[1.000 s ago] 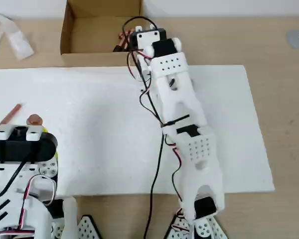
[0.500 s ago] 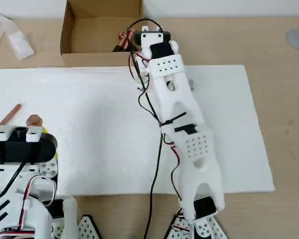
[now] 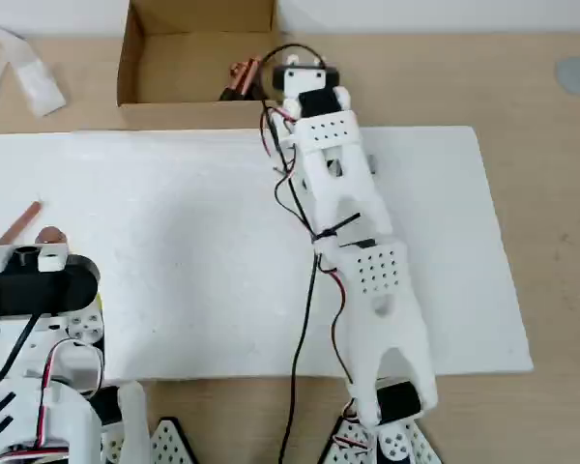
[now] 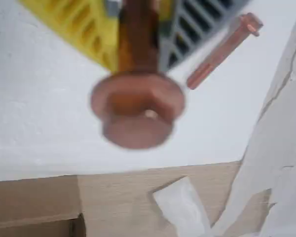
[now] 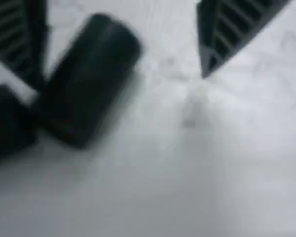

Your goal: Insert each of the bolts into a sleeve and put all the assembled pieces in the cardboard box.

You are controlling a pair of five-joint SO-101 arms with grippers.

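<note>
Held bolt (image 4: 137, 106): clamped by its shank in the left gripper (image 4: 138, 29), head outermost, at the 9 o'clock edge of the white foam sheet (image 3: 193, 251).
Loose bolt (image 3: 19, 222): flat on the foam, just beside the held bolt at 10 o'clock, long axis running 7 to 1 o'clock.
Dark sleeve (image 5: 89, 79): lies by one finger of the right gripper (image 5: 126, 69), whose jaws are wide and hold nothing.
Cardboard box (image 3: 128, 68): 1 o'clock from the left gripper, well apart, with open foam between.
Judgement: the right arm is nearer the sleeve and the box.
</note>
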